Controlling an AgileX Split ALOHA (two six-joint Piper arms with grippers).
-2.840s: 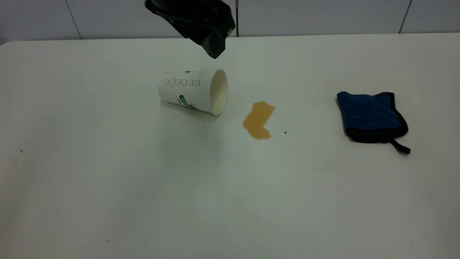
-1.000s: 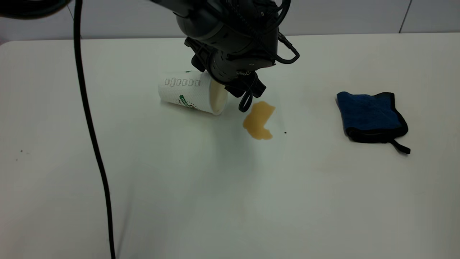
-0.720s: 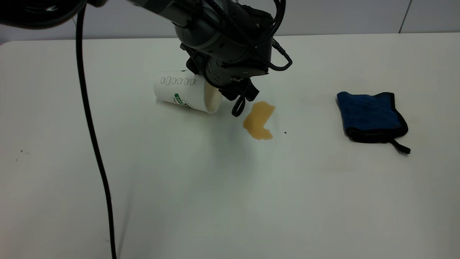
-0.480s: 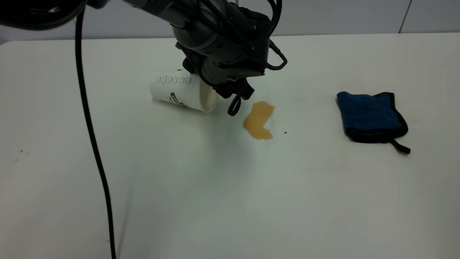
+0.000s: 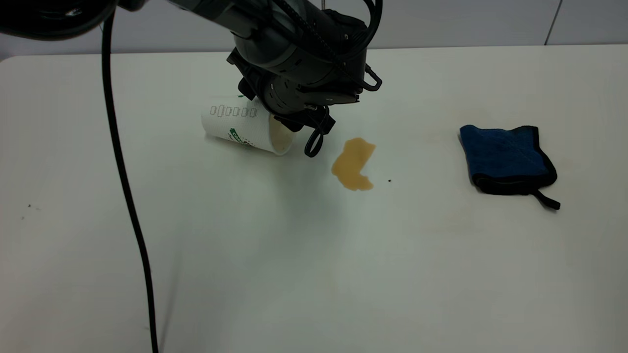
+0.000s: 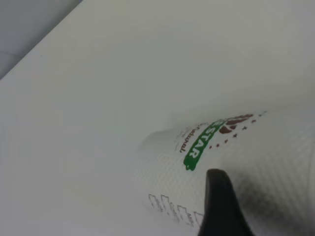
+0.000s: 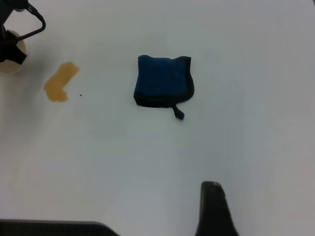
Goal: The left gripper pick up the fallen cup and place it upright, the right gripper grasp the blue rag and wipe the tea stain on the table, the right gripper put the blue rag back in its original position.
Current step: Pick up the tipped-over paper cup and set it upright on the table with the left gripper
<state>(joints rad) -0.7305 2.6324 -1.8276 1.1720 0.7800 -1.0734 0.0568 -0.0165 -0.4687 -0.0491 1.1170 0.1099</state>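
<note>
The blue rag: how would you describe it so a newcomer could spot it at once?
On the white table, look to the right arm's side, well past the tea stain. The blue rag lies there alone, folded flat, dark blue with black edging and a short black loop tab, the only cloth in sight.

Exterior faces the table (image 5: 314, 274) — right wrist high, left wrist close.

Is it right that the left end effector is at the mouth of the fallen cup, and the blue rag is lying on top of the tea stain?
Not quite. The exterior view shows the blue rag lying well apart from the tea stain, on bare table. The left end effector is indeed at the mouth of the fallen cup.
</note>
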